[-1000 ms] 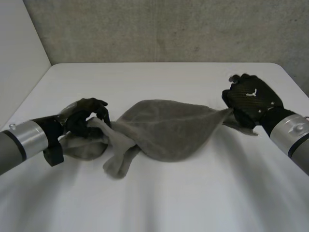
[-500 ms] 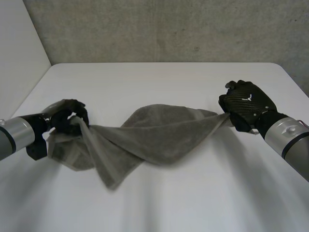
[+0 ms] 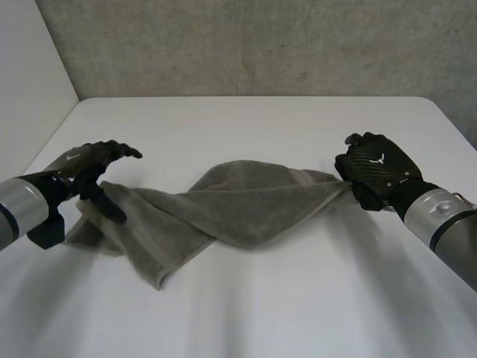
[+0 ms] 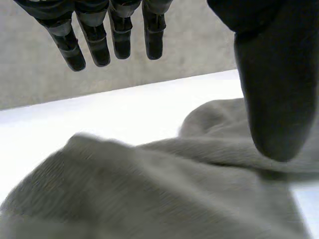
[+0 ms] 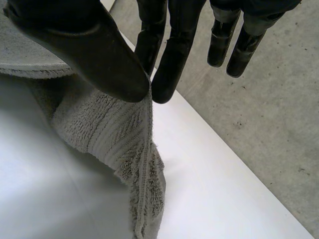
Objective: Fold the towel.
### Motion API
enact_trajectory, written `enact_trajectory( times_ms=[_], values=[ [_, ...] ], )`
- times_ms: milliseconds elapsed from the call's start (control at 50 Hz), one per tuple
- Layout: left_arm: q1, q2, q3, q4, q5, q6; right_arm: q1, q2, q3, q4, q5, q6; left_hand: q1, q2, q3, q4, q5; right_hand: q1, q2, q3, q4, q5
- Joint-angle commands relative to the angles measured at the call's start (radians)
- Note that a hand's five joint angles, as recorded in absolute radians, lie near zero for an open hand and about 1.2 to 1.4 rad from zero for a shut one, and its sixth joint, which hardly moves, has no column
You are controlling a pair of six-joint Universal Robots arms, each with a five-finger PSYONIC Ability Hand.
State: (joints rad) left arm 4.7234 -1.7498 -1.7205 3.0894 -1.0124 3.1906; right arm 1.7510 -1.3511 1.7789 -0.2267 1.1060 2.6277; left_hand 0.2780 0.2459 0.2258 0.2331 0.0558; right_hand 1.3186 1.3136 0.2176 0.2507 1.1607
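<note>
Fingers (image 5: 172, 59) of the right hand (image 3: 376, 168) pinch the towel (image 3: 246, 209); left hand's (image 3: 78, 165) splay straight.

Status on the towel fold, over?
Left hand open, fingers straight above one end of the towel. Right hand pinching the opposite edge. Towel twisted, unfolded, on table. Nothing in the way.

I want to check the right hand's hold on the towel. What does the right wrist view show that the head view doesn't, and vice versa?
Right wrist view: the right hand pinches the towel at its hem between thumb and finger. Head view: the left hand, fingers straight, over the towel's other end. Both: right hand, towel, white table.
</note>
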Motion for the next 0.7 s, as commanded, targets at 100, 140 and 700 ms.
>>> enact_trajectory(
  times_ms=[100, 140, 700],
  values=[
    [-0.196, 0.251, -0.226, 0.005, -0.193, 0.005, -0.001, 0.000, 0.014, -0.005, 0.000, 0.000, -0.091, -0.059, -0.051, -0.059, -0.043, 0.078, 0.083, -0.043, -0.076, 0.061],
    [-0.242, 0.253, -0.234, 0.005, -0.243, 0.011, -0.001, 0.000, 0.014, -0.005, 0.000, 0.000, -0.091, -0.059, -0.051, -0.059, -0.043, 0.078, 0.083, -0.043, -0.076, 0.061],
    [-0.629, -0.126, -0.185, 0.218, -0.735, 0.132, 0.007, 0.004, 0.045, -0.019, 0.000, -0.008, 0.032, 0.064, -0.051, -0.059, 0.080, 0.078, 0.083, -0.043, -0.076, 0.061]
  ],
)
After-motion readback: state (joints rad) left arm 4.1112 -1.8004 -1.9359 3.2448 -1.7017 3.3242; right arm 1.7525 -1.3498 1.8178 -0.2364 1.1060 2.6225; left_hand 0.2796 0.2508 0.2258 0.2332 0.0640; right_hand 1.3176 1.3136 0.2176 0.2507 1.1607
